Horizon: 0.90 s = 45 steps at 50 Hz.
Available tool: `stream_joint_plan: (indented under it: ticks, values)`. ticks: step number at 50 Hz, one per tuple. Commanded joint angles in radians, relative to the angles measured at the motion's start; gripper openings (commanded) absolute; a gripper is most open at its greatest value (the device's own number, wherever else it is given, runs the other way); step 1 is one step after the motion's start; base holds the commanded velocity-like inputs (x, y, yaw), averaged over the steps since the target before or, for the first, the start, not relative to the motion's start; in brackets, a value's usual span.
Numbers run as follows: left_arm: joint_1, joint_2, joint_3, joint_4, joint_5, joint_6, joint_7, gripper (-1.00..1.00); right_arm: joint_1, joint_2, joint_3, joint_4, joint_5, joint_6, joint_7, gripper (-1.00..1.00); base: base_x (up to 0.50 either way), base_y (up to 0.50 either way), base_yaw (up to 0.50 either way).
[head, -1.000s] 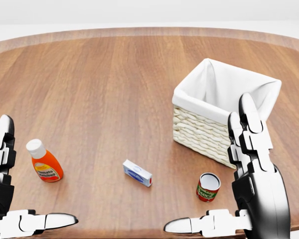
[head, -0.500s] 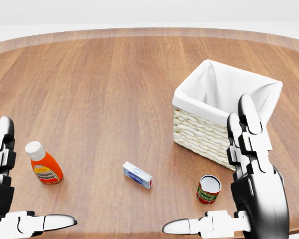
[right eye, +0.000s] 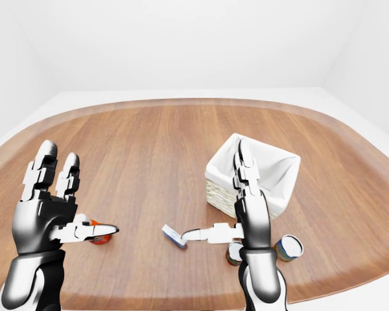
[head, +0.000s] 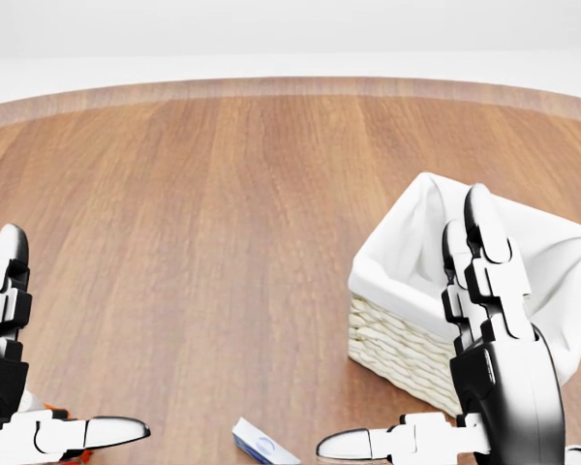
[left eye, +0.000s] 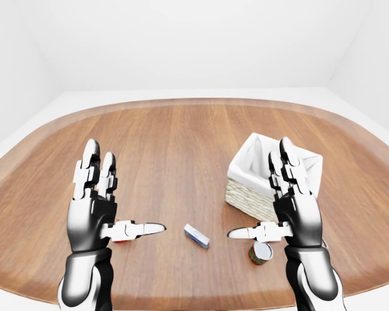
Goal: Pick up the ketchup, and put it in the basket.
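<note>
The ketchup (right eye: 99,234), an orange-red bottle, lies on the wooden table (left eye: 175,149) at lower left, mostly hidden behind my left thumb; in the head view only an orange sliver shows at the bottom left. The wicker basket (left eye: 249,195) with a white liner stands right of centre. My left hand (left eye: 122,194) is open, fingers spread upward, held above the ketchup and not touching it. My right hand (left eye: 264,206) is open and empty, raised in front of the basket.
A small blue-and-white box (left eye: 196,235) lies between the hands. A red-labelled can (left eye: 260,253) stands below the basket, and a second can (right eye: 289,247) stands to its right. The table's curved rim runs close under both hands.
The head camera has moved: the whole picture shifted down, so ketchup, box and can slid to the bottom edge. Both hands keep the same open pose.
</note>
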Motion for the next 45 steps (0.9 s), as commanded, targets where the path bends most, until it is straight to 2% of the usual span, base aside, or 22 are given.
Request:
stream_joint_plan:
  ticks: [1, 11, 38, 45]
  values:
    - [0.000, 0.000, 0.000, -0.001, 0.000, 0.000, 0.000, 1.00, 0.000, 0.000, 0.001, 0.000, -0.002, 0.000, 0.000, 1.00, 0.50, 0.00, 0.00]
    - [0.007, -0.002, -0.012, 0.012, 0.011, 0.000, -0.003, 1.00, -0.009, 0.002, 0.001, 0.011, -0.006, 0.000, -0.007, 1.00, 0.50, 0.00, 0.00]
    - [0.002, 0.003, -0.008, 0.006, -0.001, 0.000, -0.001, 1.00, -0.005, 0.002, -0.009, 0.000, 0.016, 0.000, 0.000, 1.00, 0.00, 0.00, 0.00]
    - [0.015, -0.004, -0.013, 0.011, 0.004, 0.000, -0.004, 1.00, -0.005, 0.005, -0.010, 0.008, 0.010, 0.000, -0.005, 1.00, 0.38, 0.00, 0.00]
